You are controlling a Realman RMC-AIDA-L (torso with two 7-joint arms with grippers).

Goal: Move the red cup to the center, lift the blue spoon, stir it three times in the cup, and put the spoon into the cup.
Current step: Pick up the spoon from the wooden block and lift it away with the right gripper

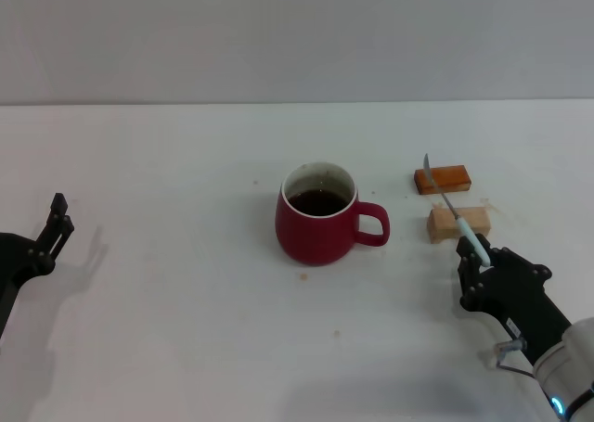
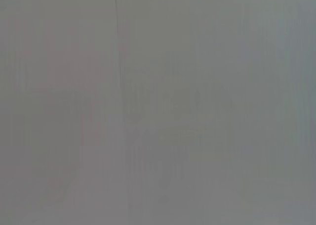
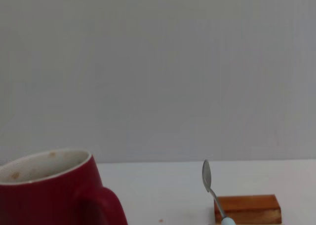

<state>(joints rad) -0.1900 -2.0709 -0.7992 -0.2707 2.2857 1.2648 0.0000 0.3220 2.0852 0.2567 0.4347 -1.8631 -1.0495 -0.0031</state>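
The red cup (image 1: pixel 317 216) stands in the middle of the white table with dark liquid inside and its handle toward the right; it also shows in the right wrist view (image 3: pixel 52 193). My right gripper (image 1: pixel 475 257) is at the right front, shut on the pale-blue handle of the blue spoon (image 1: pixel 452 209). The spoon points away from me, its grey bowl raised over the orange-brown block; its bowl shows in the right wrist view (image 3: pixel 207 178). My left gripper (image 1: pixel 54 227) is parked at the far left edge, away from the cup.
An orange-brown wooden block (image 1: pixel 442 178) and a tan wooden block (image 1: pixel 458 223) lie to the right of the cup, under the spoon. The orange-brown block shows in the right wrist view (image 3: pixel 247 208). The left wrist view shows only a plain grey surface.
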